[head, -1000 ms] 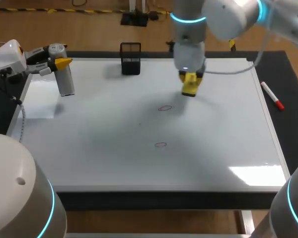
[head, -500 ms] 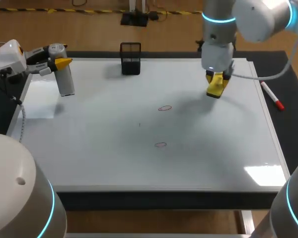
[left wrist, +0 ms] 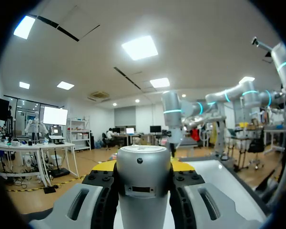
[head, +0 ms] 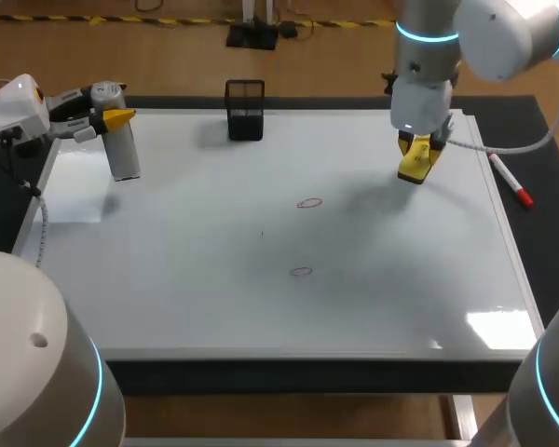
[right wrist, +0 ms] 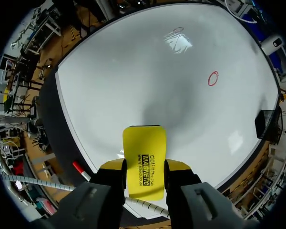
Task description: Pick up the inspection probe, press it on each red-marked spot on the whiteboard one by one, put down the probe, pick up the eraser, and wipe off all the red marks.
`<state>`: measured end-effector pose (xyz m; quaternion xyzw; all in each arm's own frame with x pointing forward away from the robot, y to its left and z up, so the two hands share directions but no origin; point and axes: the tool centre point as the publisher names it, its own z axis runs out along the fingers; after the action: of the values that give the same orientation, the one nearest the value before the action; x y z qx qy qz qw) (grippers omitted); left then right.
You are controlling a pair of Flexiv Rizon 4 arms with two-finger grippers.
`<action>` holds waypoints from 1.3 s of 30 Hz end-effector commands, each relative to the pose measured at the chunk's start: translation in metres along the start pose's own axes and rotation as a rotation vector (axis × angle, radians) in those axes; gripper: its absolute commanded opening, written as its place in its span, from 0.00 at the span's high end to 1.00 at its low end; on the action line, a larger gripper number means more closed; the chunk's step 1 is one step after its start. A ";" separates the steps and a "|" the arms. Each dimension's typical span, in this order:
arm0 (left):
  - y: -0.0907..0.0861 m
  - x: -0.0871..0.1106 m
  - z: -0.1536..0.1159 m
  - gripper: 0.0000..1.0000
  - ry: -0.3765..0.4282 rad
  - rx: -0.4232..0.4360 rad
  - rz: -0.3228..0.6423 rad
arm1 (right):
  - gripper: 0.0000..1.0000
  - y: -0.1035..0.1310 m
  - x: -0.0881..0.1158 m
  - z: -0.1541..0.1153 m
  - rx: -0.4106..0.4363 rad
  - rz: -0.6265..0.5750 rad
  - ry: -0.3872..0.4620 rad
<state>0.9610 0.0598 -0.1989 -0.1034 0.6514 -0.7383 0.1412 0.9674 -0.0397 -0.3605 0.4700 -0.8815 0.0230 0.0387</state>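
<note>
My right fingers (head: pixel 418 152) clamp eraser (right wrist: pixel 144 162) over whiteboard (head: pixel 261 317) (far right part); my left fingers (head: pixel 112 119) grip probe (head: pixel 123 154) upright at left edge. Two red marks (head: pixel 308 202) show.

The right gripper (right wrist: pixel 144 167) hangs above the whiteboard (right wrist: pixel 133 81), near one edge. Its two fingers (right wrist: pixel 109 191) clamp a yellow eraser (right wrist: pixel 144 148) from both sides, and the eraser juts out ahead of them, clear of the board. Ahead of the eraser are two red rings: one mark (right wrist: pixel 213 78) nearer, a second mark (right wrist: pixel 178 29) farther on. A black holder (right wrist: pixel 267 125) stands at the board's edge. The probe (right wrist: pixel 275 43) stands near a far corner. A marker (right wrist: pixel 81 170) lies on the dark worktop just beside the fingers, off the board.
</note>
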 end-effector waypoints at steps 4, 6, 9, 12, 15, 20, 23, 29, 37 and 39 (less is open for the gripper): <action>-0.001 0.001 0.000 1.00 -0.002 -0.001 0.001 | 1.00 0.000 0.001 -0.001 0.002 -0.001 0.001; -0.001 0.001 0.000 1.00 -0.002 -0.001 0.001 | 1.00 0.000 0.001 -0.001 0.002 -0.001 0.001; 0.001 0.006 0.006 1.00 0.009 -0.004 0.000 | 1.00 0.000 0.001 -0.001 0.002 -0.001 0.001; 0.005 0.016 0.015 1.00 0.021 0.003 -0.004 | 1.00 0.000 0.001 -0.001 0.002 -0.001 0.001; 0.007 0.030 0.028 1.00 0.039 0.020 -0.003 | 1.00 0.000 0.001 -0.001 0.002 -0.001 0.001; 0.006 0.051 0.056 1.00 0.071 0.025 0.001 | 1.00 0.000 0.001 -0.001 0.002 -0.001 0.001; 0.004 0.064 0.076 1.00 0.090 0.029 0.005 | 1.00 0.000 0.001 -0.001 0.002 -0.001 0.001; 0.008 0.086 0.116 1.00 0.099 0.034 -0.013 | 1.00 0.000 0.001 -0.001 0.002 -0.001 0.001; 0.020 0.110 0.167 1.00 0.129 0.059 -0.046 | 1.00 0.000 0.001 -0.001 0.002 -0.001 0.001; 0.025 0.115 0.180 1.00 0.146 0.055 -0.056 | 1.00 0.000 0.001 -0.001 0.002 -0.001 0.001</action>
<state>0.9048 -0.1241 -0.1988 -0.0666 0.6362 -0.7646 0.0786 0.9670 -0.0400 -0.3605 0.4700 -0.8815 0.0227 0.0385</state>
